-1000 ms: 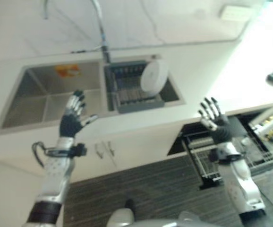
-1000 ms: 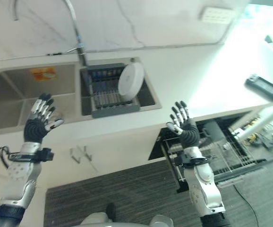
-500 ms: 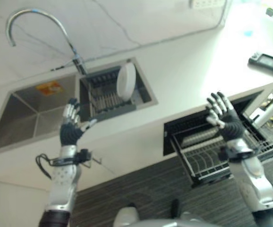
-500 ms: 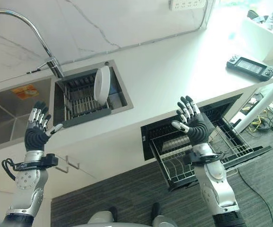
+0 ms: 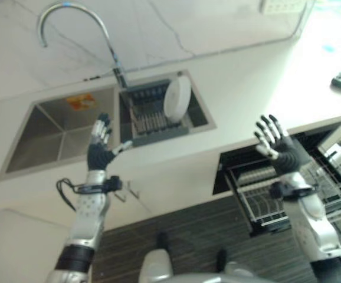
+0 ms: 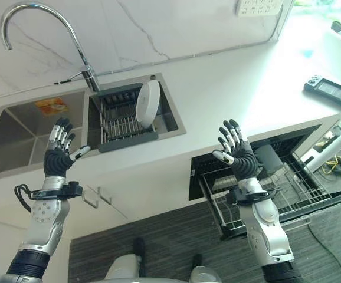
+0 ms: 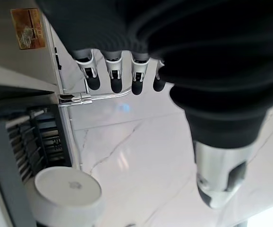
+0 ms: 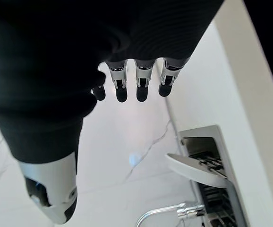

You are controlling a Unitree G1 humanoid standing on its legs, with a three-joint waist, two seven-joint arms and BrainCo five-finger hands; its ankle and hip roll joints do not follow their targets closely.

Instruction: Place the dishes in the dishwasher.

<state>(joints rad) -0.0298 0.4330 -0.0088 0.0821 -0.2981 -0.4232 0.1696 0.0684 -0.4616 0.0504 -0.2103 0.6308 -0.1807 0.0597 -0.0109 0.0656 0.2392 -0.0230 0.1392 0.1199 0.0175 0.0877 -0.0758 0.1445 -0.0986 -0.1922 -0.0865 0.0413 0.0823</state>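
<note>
Camera shifted since half a second ago; both hands remain raised. Left hand (image 6: 59, 154): fingers spread, empty, before the steel sink (image 6: 17, 132). Right hand (image 6: 236, 154): fingers spread, empty, above the pulled-out wire dishwasher rack (image 6: 247, 194). Round white plate (image 6: 148, 104): upright on edge in the grey drying rack (image 6: 120, 121), apparently to drain, untouched.

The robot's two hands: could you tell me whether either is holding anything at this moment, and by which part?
Nothing is held. The left hand and right hand are raised with fingers straight.
</note>
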